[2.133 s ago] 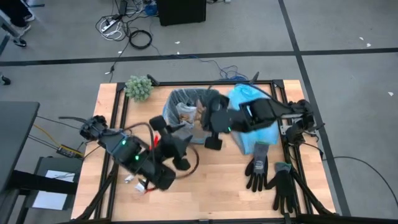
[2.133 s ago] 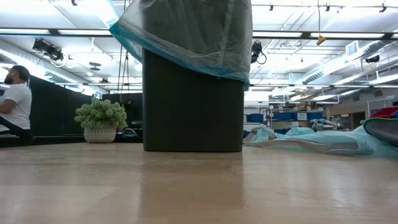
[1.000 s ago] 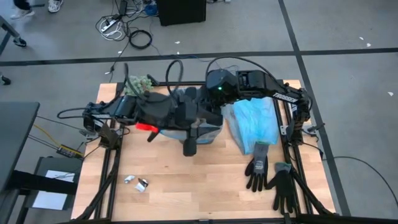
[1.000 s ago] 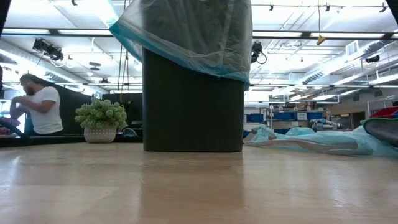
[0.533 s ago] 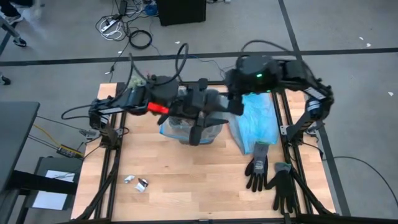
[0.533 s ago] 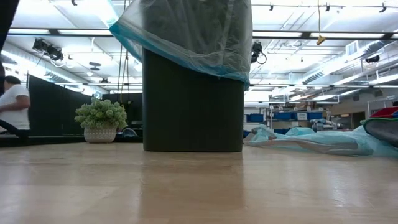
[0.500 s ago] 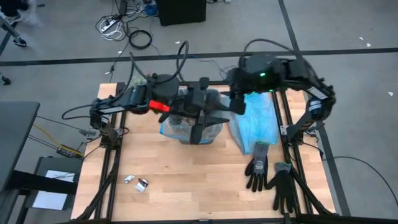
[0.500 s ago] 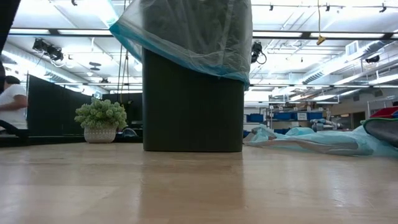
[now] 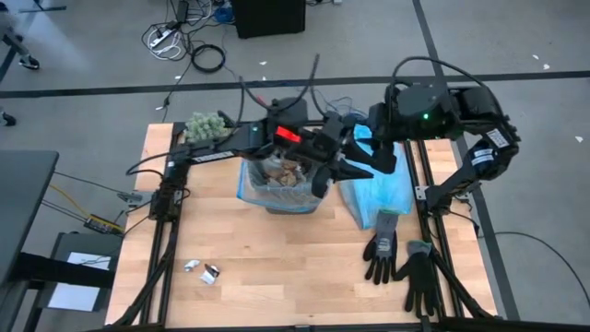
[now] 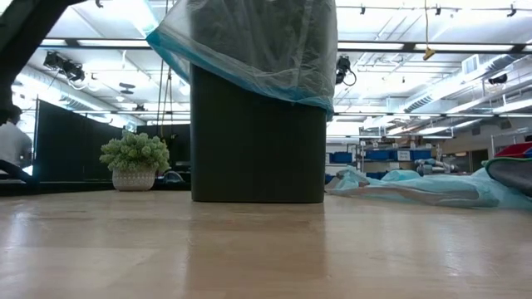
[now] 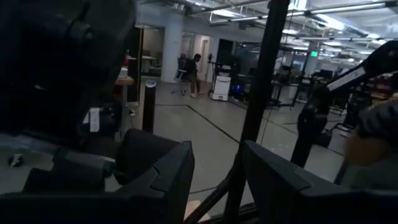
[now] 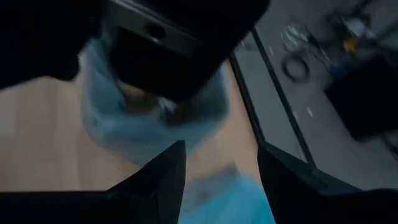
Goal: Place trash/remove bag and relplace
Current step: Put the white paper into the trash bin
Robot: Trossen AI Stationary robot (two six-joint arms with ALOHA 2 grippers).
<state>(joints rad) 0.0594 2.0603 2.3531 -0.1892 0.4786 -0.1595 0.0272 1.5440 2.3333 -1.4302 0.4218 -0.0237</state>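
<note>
- The left gripper [image 9: 324, 171] hangs over the black bin [image 10: 258, 141], fingers [image 11: 171, 174] parted and holding nothing.
- The right gripper [image 9: 361, 159] hovers just beside it (above the blue bag [image 9: 380, 184]), likewise spread and empty.
- Below the left gripper, the bag [image 10: 249, 50] lines the bin, with trash [image 9: 281, 173] inside.
- More trash scraps [image 9: 203, 270] lie well apart from both grippers, near the table's [image 9: 295, 267] front edge.

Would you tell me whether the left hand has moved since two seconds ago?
Yes. The left hand moved from near the table's middle back and rightward, over the bin.
</note>
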